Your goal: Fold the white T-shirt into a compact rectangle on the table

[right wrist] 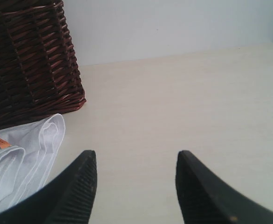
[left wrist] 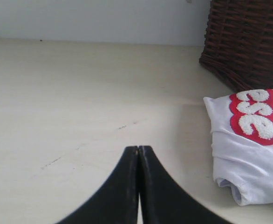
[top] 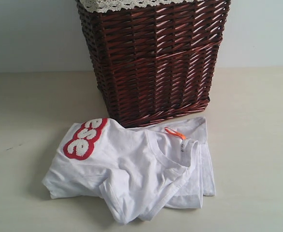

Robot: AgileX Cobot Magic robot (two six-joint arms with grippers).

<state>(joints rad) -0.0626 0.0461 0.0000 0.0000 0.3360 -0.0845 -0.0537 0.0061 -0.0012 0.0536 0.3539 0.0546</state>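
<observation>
Crumpled soft white cotton T-shirt [top: 132, 174] lies on pale beige wood-look table [top: 21, 111], just in front of dark red-brown wicker basket [top: 153, 63]. Left gripper [left wrist: 139, 149] pressed closed, empty; right gripper [right wrist: 135, 158] parted (nothing between fingers).

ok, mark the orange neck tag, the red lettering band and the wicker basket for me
orange neck tag [top: 175, 133], exterior view, middle of the tag.
red lettering band [left wrist: 256, 116], left wrist view, centre of the band.
wicker basket [top: 153, 63], exterior view, front wall weave.
</observation>
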